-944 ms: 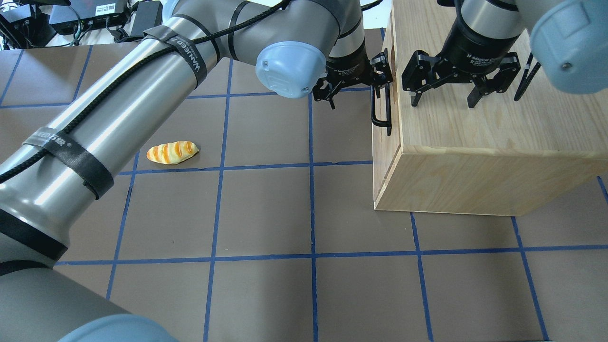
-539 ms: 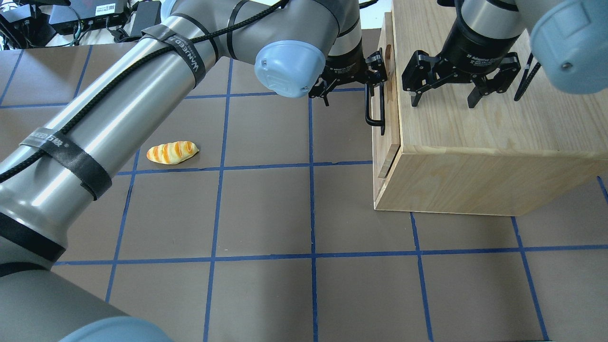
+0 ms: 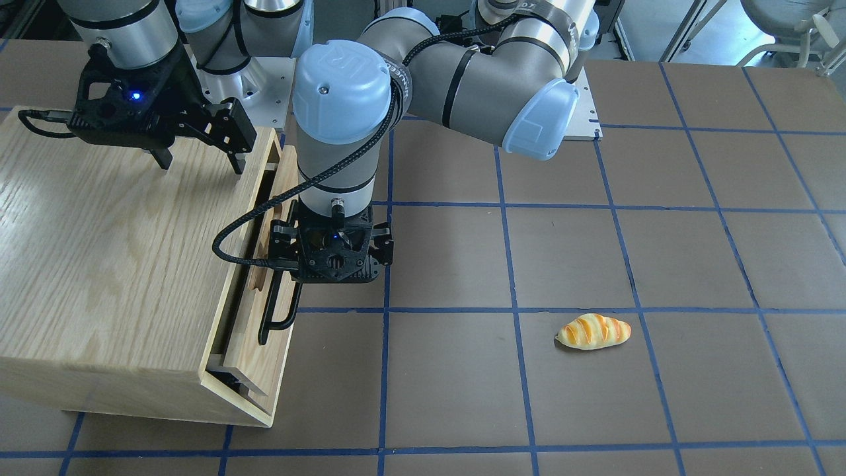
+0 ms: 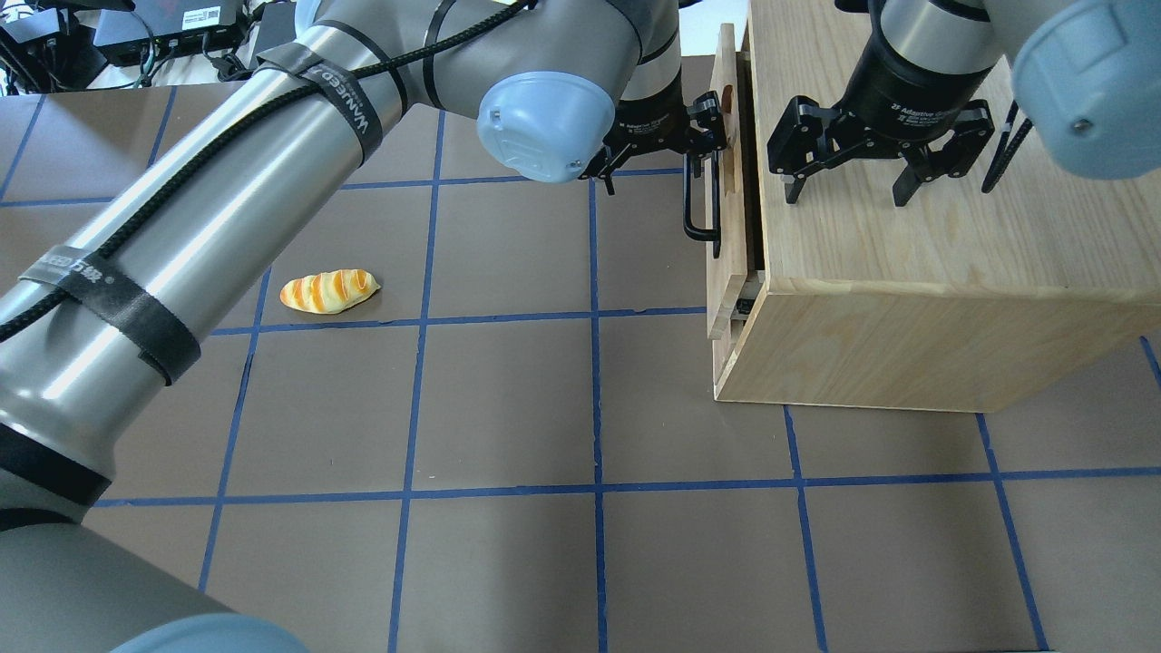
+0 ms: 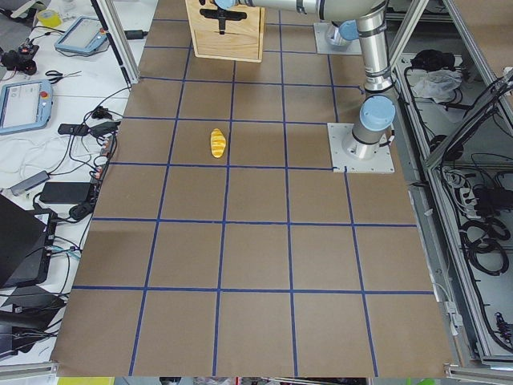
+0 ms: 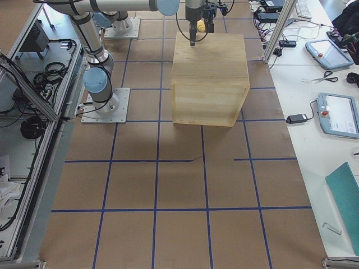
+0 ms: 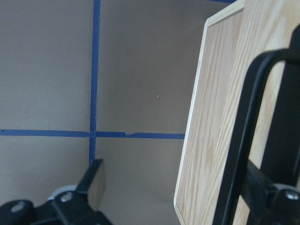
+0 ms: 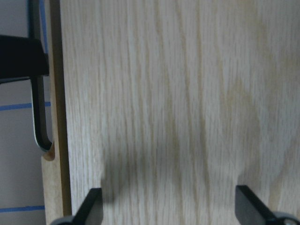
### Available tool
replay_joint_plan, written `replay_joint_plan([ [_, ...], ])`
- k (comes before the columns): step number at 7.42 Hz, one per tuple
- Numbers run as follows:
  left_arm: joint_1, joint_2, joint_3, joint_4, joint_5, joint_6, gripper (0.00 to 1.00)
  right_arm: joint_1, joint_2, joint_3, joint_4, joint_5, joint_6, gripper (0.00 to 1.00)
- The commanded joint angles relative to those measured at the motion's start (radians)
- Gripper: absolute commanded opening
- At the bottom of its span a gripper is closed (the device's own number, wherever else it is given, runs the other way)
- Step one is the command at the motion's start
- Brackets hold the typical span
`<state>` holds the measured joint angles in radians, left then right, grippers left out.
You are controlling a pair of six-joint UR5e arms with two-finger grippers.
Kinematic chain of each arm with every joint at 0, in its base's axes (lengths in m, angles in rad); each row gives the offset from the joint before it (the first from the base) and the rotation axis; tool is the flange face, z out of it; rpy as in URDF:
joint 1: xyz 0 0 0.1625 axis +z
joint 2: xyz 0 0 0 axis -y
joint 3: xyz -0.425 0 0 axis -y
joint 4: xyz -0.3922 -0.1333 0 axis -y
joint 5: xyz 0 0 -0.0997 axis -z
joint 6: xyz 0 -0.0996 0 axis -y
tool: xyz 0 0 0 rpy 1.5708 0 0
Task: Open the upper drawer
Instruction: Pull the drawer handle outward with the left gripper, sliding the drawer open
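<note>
The upper drawer point(image 4: 723, 272) stands pulled a little way out of the oak-grain cabinet point(image 4: 907, 272), with a dark gap behind its front panel. Its black bar handle point(image 4: 698, 204) faces the open table. My left gripper point(image 4: 653, 154) is open, and one finger is hooked behind the handle, which shows in the left wrist view point(image 7: 246, 122). The other finger hangs free on the table side. My right gripper point(image 4: 846, 195) is open, with both fingertips just above the cabinet top. The front-facing view also shows the drawer front point(image 3: 288, 173) and the right gripper point(image 3: 198, 164).
A toy bread loaf point(image 4: 328, 291) lies on the brown mat to the left of the cabinet, apart from both arms. It also shows in the front-facing view point(image 3: 593, 332). The long left arm point(image 4: 227, 218) spans the table's left half.
The upper drawer has slid out of the cabinet, from flush to a visible gap. My left gripper moved away from the cabinet with the handle. The right gripper has not moved.
</note>
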<state>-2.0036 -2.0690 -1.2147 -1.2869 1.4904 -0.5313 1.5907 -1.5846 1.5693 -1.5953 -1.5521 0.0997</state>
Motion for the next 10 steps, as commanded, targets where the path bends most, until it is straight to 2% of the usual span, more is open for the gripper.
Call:
replay_joint_plan([
  [1,0.009,0.006,-0.003,-0.008,0.008,0.001,1.0,0.0,0.0,0.0,0.0,0.0,0.0,1.0],
  [10,0.094,0.038,-0.015,-0.078,0.039,0.004,1.0,0.0,0.0,0.0,0.0,0.001,0.0,1.0],
])
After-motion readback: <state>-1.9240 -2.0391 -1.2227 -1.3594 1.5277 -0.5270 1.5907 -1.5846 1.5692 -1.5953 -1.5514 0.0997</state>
